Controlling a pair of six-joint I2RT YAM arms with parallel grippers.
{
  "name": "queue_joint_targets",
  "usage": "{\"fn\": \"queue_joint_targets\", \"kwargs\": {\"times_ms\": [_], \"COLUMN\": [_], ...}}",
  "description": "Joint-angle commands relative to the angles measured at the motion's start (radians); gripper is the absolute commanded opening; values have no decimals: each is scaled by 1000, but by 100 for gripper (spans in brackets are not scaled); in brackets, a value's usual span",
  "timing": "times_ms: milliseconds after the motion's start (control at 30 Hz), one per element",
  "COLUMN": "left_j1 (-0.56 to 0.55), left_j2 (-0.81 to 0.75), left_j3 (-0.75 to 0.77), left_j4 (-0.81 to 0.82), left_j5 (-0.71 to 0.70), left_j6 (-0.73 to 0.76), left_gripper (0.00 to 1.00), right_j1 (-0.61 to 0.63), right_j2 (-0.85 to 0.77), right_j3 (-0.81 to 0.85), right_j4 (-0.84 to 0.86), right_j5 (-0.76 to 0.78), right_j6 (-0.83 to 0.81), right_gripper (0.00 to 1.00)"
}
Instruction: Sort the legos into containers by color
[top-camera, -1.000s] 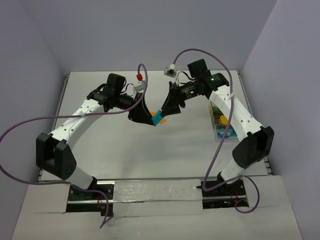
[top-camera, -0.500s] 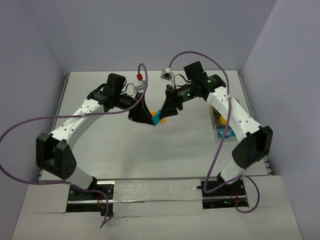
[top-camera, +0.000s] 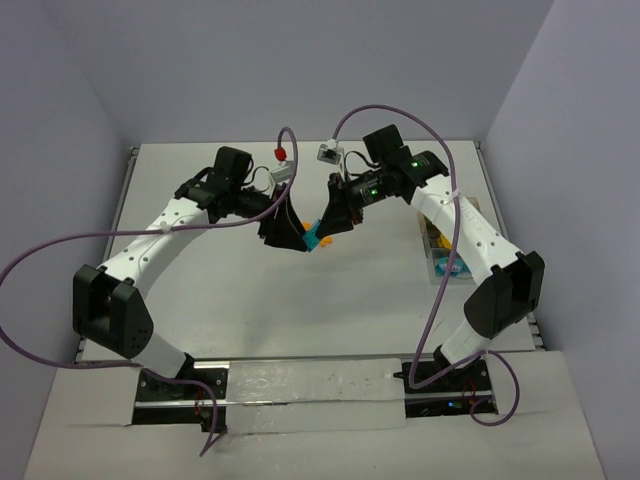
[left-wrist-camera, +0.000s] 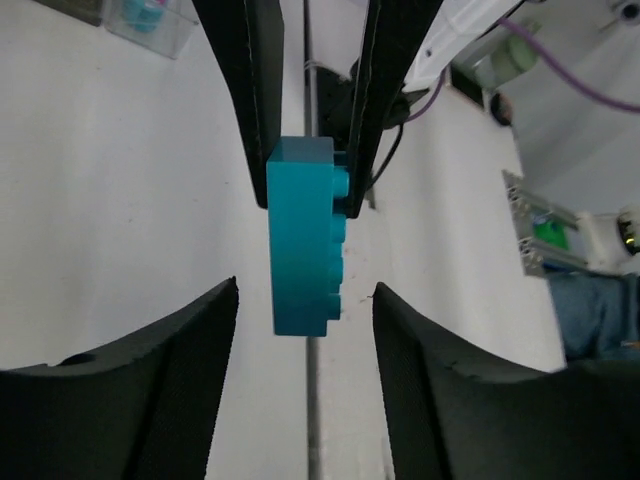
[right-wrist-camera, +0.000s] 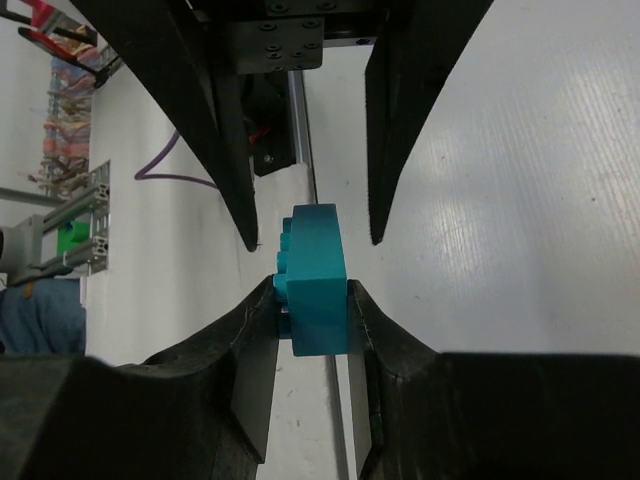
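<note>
A teal lego brick (top-camera: 313, 238) hangs above the middle of the table between the two grippers. My right gripper (top-camera: 323, 229) is shut on it; in the right wrist view the pads press both sides of the teal brick (right-wrist-camera: 317, 275). My left gripper (top-camera: 298, 238) is open, its fingers (left-wrist-camera: 190, 350) standing apart on either side of the brick's (left-wrist-camera: 303, 240) free end without touching it. The containers (top-camera: 431, 268) sit at the right edge, partly hidden under the right arm, with coloured legos inside.
A clear box holding a teal piece (left-wrist-camera: 148, 14) shows at the top left of the left wrist view. A red ball (top-camera: 280, 153) on the purple cable hangs behind the left wrist. A metal rail (top-camera: 310, 385) runs along the near edge.
The right gripper has closed on the teal brick. The left gripper, shut on it before, has opened and let go. Both arms stay almost where they were.
</note>
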Motion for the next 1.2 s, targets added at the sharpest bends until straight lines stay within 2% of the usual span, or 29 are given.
{"fn": "queue_joint_targets", "kwargs": {"times_ms": [0,33,67,133,200,300,400,467,500,567,667,900,1067,1100,1167], "left_j1": [-3,3,13,34,60,83,86,86,84,85,84,84,80,72,69], "left_j2": [-46,-58,-82,-114,-131,-134,-123,-109,-107,-105,-107,-93,-84,-78,-72], "left_j3": [12,4,-15,-42,-54,-52,-47,-39,-39,-39,-44,-31,15,26,35], "left_j4": [30,36,53,88,108,111,109,106,110,122,136,156,142,145,153], "left_j5": [-105,-126,-159,-229,-273,-325,-358,-351,-351,-350,-355,-398,-511,-583,-629], "left_j6": [18,17,9,-11,-32,-36,-29,-25,-27,-38,-49,-83,-104,-123,-167], "left_gripper": [77,86,91,93,99,99,99,99,99,99,99,99,99,99,99], "right_j1": [-35,-68,-118,-215,-328,-495,-719,-851,-863,-973,-1047,-1071,-1072,-1072,-1071], "right_j2": [-64,-79,-98,-134,-179,-241,-284,-279,-277,-271,-267,-217,-171,-150,-145], "right_j3": [-29,-41,-61,-105,-165,-252,-332,-353,-355,-354,-345,-328,-299,-300,-309], "right_j4": [12,5,-12,-71,-115,-235,-339,-359,-356,-322,-272,-127,-89,-82,-58], "right_j5": [15,10,8,29,63,104,230,312,325,447,565,770,835,857,892], "right_j6": [15,13,3,-46,-87,-217,-355,-386,-389,-391,-385,-305,-252,-249,-245], "right_gripper": [0,0,0,0,0,0,0,0,0,0,0,0,0,0,0]}}
